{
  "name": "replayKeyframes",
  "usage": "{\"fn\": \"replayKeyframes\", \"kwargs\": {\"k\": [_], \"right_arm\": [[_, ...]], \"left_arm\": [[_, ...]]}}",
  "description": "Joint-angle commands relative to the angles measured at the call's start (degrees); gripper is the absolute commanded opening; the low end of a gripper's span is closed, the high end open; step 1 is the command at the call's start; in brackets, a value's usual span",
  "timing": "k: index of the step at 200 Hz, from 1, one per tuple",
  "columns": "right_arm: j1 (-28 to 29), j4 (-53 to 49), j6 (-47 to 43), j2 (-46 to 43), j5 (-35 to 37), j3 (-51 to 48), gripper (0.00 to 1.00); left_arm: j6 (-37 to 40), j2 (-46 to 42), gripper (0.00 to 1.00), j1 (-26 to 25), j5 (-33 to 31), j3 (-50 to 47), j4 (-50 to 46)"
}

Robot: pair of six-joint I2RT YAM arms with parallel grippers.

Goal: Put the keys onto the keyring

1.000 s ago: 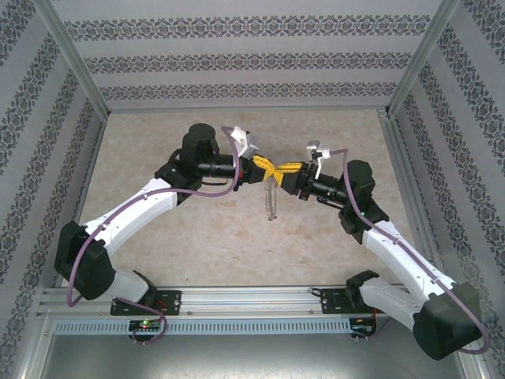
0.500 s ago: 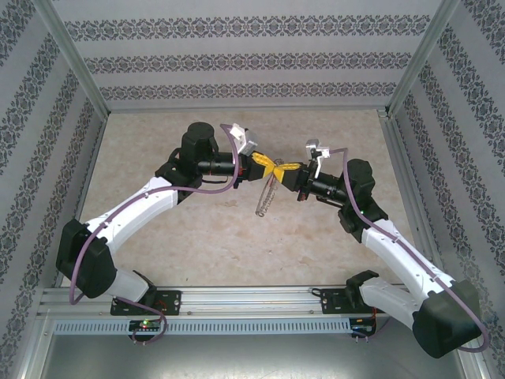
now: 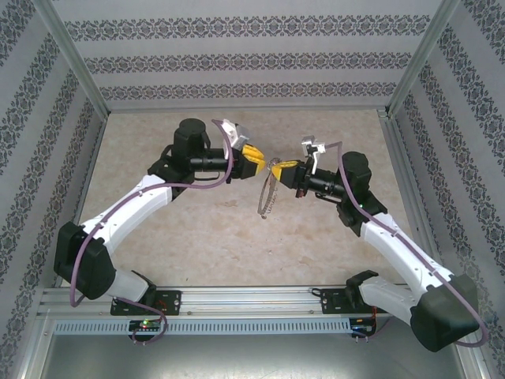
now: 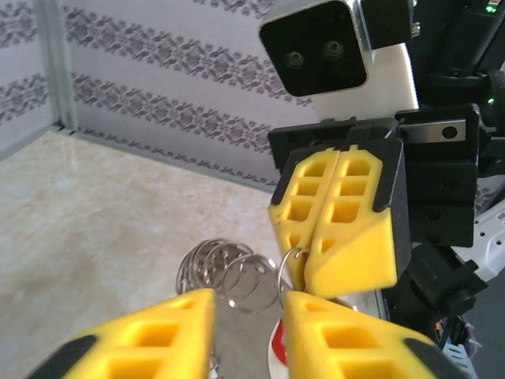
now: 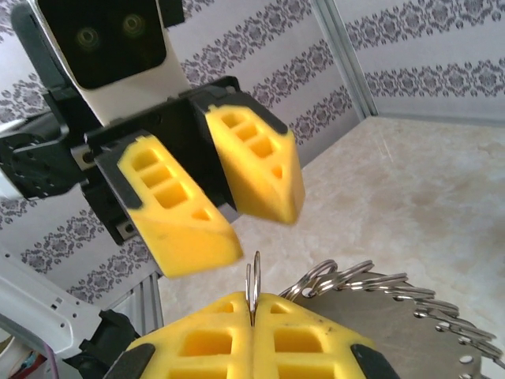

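The two arms meet above the middle of the counter [image 3: 197, 237], their tips nose to nose and just apart; the right fingers [image 3: 286, 166] are pressed fully together on a thin loop of the keyring [image 3: 268, 196], whose string of small silvery pieces hangs down from that pinch toward the near side, clear of the counter. From the right wrist, the right fingers [image 5: 213, 339] show a closed seam with the wire loop standing upright out of it, and the rest of the keyring [image 5: 379, 312] - a grey metal piece edged with many small rings - trails off to the right. Facing them, the left fingers [image 5: 181, 217] stand partly apart with nothing between them; from above, the left fingers [image 3: 252, 164] sit just left of the ring without touching it. In the left wrist view the left fingers [image 4: 150, 335] frame a gap, and beyond it the right fingers [image 4: 347, 213] grip one ring while the keyring [image 4: 225, 276] coils to their left; a spot of red [image 4: 278, 347] shows low in that gap - too cropped to tell what it is.
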Motion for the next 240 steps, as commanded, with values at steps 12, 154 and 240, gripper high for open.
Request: {"fn": "replayKeyframes", "kwargs": {"k": [12,154,240], "right_arm": [[-0.5,-8.3,-8.0,3.6,-1.2,5.7,0.00],[-2.2,-25.6,-22.6,16.4,-11.0,19.5,0.00],[-2.2,-23.3,-21.2,17.0,-12.8,19.6,0.00]], "left_arm": [[6.1,-1.8,0.35,3.2,1.6,4.3,-9.0],[19.2,13.1,0.41,5.9,12.4,22.6,-38.6],[21.0,18.9,0.38,5.9,17.6,27.1,-44.9]]}}
